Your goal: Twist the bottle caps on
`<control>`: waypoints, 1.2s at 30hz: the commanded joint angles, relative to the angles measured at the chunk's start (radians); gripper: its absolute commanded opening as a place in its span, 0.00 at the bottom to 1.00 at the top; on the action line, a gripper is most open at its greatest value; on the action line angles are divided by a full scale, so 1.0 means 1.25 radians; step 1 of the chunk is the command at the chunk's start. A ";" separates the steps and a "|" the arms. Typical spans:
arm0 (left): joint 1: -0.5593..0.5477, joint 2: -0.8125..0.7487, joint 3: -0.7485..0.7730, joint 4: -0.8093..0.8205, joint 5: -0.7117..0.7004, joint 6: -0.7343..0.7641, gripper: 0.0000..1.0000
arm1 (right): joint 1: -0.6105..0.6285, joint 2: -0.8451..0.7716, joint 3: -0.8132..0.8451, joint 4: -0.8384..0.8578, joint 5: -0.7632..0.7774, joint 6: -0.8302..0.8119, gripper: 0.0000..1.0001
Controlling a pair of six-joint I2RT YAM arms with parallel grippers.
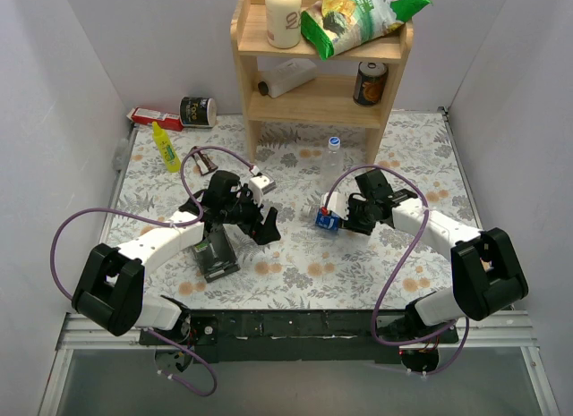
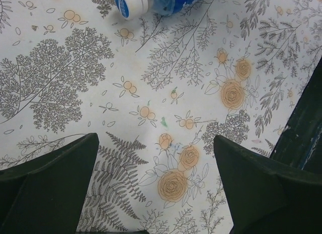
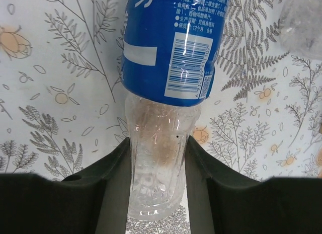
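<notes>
The blue-label bottle (image 1: 328,220) lies on its side on the floral cloth. My right gripper (image 1: 347,217) is shut on its clear lower body (image 3: 158,163), below the blue label (image 3: 171,43). Its neck end carries a white cap with blue print (image 2: 132,3) that points toward my left gripper (image 1: 262,226). The left gripper (image 2: 155,143) is open and empty just above the cloth, a short way from the cap. The plain bottle (image 1: 332,165) stands upright before the shelf with a blue cap (image 1: 334,141) on top. Its edge shows in the right wrist view (image 3: 307,17).
A wooden shelf (image 1: 251,49) at the back holds a white bottle (image 1: 283,15), a snack bag (image 1: 358,13), a can (image 1: 370,82) and a lying white bottle (image 1: 288,77). A yellow squeeze bottle (image 1: 165,146), a red box (image 1: 154,117) and a dark tin (image 1: 198,111) lie back left. A dark box (image 1: 215,255) sits under the left arm.
</notes>
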 commanded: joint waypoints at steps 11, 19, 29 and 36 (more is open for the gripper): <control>0.063 0.017 0.034 0.069 0.220 -0.185 0.86 | -0.018 -0.114 -0.012 -0.111 -0.419 0.053 0.24; 0.084 0.051 0.019 0.150 0.363 -0.250 0.78 | -0.021 -0.154 -0.016 -0.112 -0.497 0.072 0.24; 0.084 0.089 0.036 0.179 0.429 -0.242 0.63 | -0.021 -0.155 -0.007 -0.106 -0.502 0.070 0.24; 0.084 0.104 0.046 0.180 0.461 -0.222 0.49 | -0.020 -0.144 -0.007 -0.090 -0.502 0.081 0.23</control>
